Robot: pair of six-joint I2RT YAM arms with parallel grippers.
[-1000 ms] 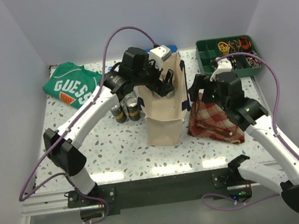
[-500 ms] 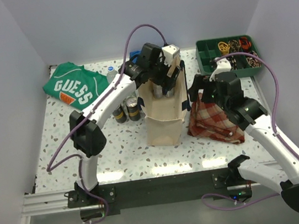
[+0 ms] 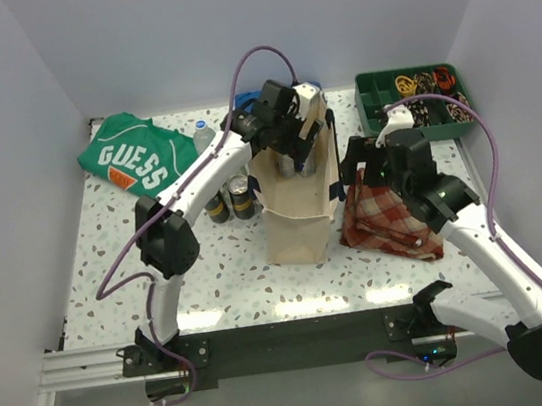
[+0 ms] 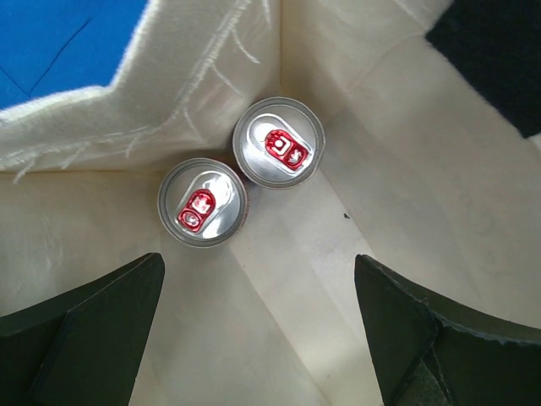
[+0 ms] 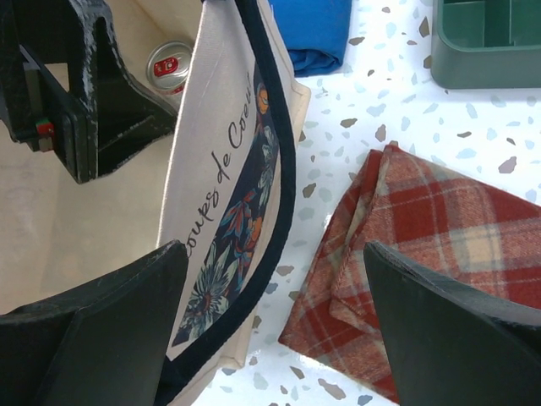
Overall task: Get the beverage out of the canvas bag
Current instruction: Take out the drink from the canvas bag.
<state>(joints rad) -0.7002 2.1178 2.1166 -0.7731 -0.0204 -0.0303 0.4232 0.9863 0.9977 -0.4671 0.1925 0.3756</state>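
Note:
The cream canvas bag (image 3: 298, 214) stands upright mid-table, its navy handle (image 5: 279, 169) and floral print showing in the right wrist view. Two silver beverage cans with red tabs (image 4: 278, 142) (image 4: 202, 201) stand on the bag's floor in a far corner. My left gripper (image 4: 258, 338) is open, pointing down into the bag's mouth above the cans, holding nothing; it also shows in the top view (image 3: 298, 151). My right gripper (image 5: 270, 338) is open and empty, just right of the bag, above the plaid cloth's edge; it also shows in the top view (image 3: 355, 169).
A red plaid cloth (image 3: 394, 216) lies right of the bag. Two dark cans (image 3: 228, 201) stand left of it. A green shirt (image 3: 133, 157) and a small bottle (image 3: 202, 129) lie at back left, a blue cloth (image 5: 313, 30) behind the bag, and a green tray (image 3: 413, 102) at back right.
My left arm has lowered its gripper into the bag's mouth. The right gripper has barely moved.

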